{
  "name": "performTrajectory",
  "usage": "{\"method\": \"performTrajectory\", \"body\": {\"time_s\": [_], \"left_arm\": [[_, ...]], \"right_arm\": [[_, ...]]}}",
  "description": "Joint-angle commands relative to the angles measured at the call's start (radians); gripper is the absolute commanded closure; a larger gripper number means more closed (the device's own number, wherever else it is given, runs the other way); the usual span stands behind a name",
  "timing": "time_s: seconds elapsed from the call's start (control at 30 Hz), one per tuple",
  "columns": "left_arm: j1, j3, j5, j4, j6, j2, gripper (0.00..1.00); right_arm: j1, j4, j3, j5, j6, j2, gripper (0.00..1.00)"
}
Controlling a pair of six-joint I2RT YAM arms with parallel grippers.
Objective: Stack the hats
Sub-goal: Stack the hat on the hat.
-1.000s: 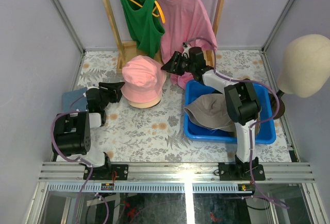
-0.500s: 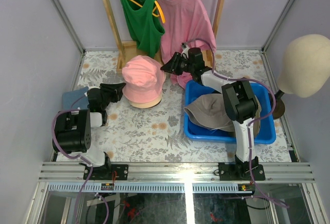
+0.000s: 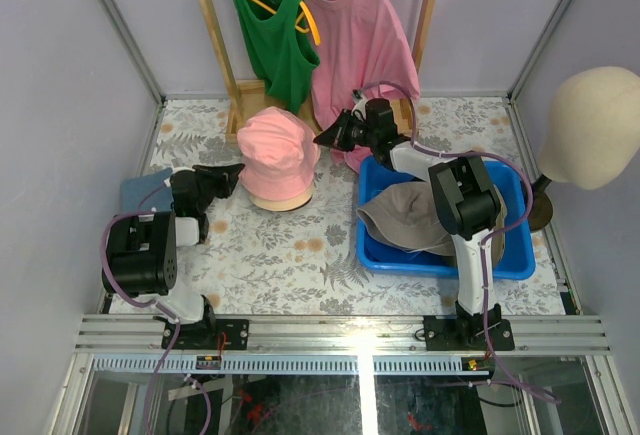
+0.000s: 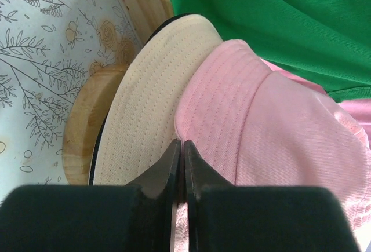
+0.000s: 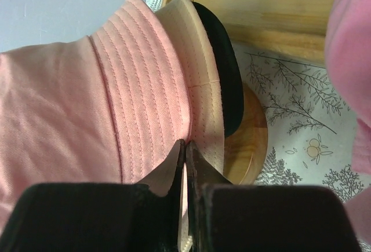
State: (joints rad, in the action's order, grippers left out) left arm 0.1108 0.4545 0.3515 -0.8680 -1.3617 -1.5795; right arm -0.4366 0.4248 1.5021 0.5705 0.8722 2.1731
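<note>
The left gripper is pinching the brim of the soft pink cloth bucket hat at 9 o'clock, and the right gripper is pinching it at 2 o'clock. That hat is sitting on a beige cloth bucket hat.

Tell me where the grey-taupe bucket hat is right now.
In the top view the grey-taupe bucket hat lies in the blue bin on the right side of the table, right of the pink hat.

Bright, even light, with faint soft shadows throughout. Stitching on the pink hat is crisp in both wrist views; the nearest foreground looks soft.
</note>
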Motion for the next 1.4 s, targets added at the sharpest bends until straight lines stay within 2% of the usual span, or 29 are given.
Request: {"method": "performTrajectory", "body": {"time_s": [0.0,0.3,0.57,1.27,1.3,1.37], "left_arm": [[-0.011,0.030,-0.023,-0.020,0.019,-0.001,1.00],[-0.018,0.055,-0.083,0.260,0.112,0.052,1.00],[-0.018,0.065,-0.100,0.396,0.158,0.052,1.00],[-0.018,0.072,-0.099,0.429,0.175,0.054,1.00],[-0.019,0.076,-0.099,0.433,0.172,0.063,0.96],[-0.019,0.091,-0.113,0.462,0.172,0.083,0.80]], "right_arm": [[-0.004,-0.021,-0.020,0.009,-0.021,-0.052,1.00],[-0.003,-0.122,-0.042,-0.039,-0.061,-0.054,1.00],[-0.003,-0.135,-0.074,-0.049,-0.069,-0.047,1.00],[-0.004,-0.142,-0.089,-0.041,-0.087,-0.061,1.00],[-0.004,-0.141,-0.084,-0.039,-0.086,-0.069,0.99],[-0.003,-0.151,-0.069,-0.038,-0.097,-0.085,0.84]]}}
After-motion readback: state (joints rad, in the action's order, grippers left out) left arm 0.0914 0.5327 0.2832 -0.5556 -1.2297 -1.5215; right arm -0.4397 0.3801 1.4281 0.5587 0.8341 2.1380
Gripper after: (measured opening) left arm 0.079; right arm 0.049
